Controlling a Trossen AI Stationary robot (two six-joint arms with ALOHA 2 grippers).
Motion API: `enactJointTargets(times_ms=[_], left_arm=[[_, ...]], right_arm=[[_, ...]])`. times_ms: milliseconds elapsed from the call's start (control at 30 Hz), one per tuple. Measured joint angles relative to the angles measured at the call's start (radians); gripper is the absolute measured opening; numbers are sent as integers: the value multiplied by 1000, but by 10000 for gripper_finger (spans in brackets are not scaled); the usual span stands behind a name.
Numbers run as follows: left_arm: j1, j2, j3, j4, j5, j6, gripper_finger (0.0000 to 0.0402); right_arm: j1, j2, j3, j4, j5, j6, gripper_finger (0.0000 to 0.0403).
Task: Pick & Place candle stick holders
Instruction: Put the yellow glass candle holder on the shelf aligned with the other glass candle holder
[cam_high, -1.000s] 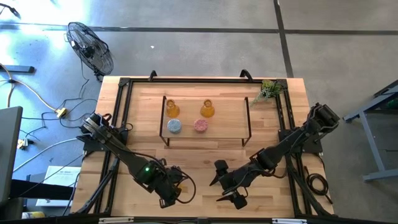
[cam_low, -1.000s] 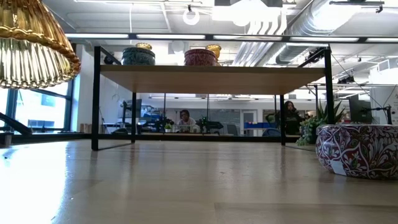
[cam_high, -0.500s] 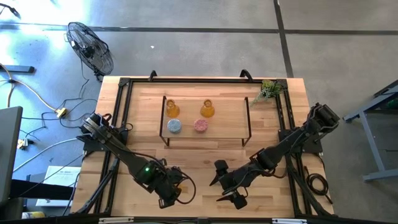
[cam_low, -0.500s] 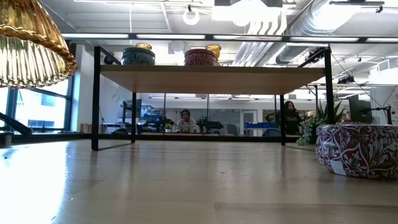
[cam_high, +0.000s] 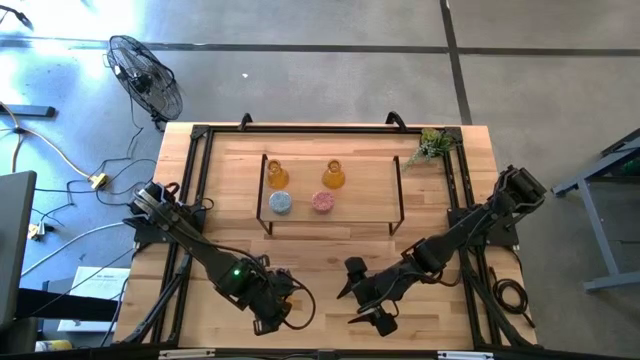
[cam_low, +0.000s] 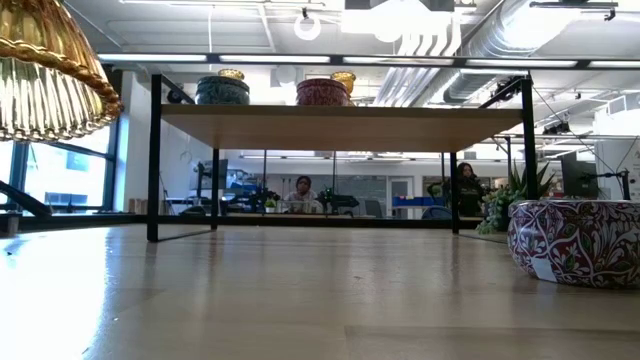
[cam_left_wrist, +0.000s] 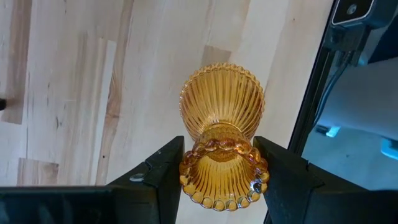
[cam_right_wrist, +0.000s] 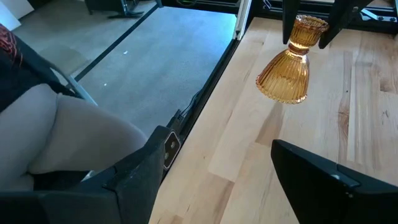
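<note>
Wooden tabletop (cam_high: 230, 210) carries a small black-framed shelf (cam_high: 360, 205) already holding four holders, while the left gripper (cam_left_wrist: 217, 168) pinches an amber glass holder (cam_left_wrist: 222, 118) by its neck, lifted near the front edge. Carry it level to the shelf's bare end, keeping the grip firm. The right gripper (cam_right_wrist: 217, 168) waits open nearby, holding nothing.

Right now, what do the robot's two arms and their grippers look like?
Both are dark, jointed arms. The left arm shows a small green light and a thin black cable looping near its gripper. Each ends in two flat, wedge-shaped black fingers, matte on the right gripper too.
</note>
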Motion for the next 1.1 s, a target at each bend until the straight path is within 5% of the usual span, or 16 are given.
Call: enactJointTargets(times_ms=[1100], left_arm=[[117, 5, 1, -3, 75, 218, 171]], right_arm=[[0, 0, 0, 0, 0, -1, 291]])
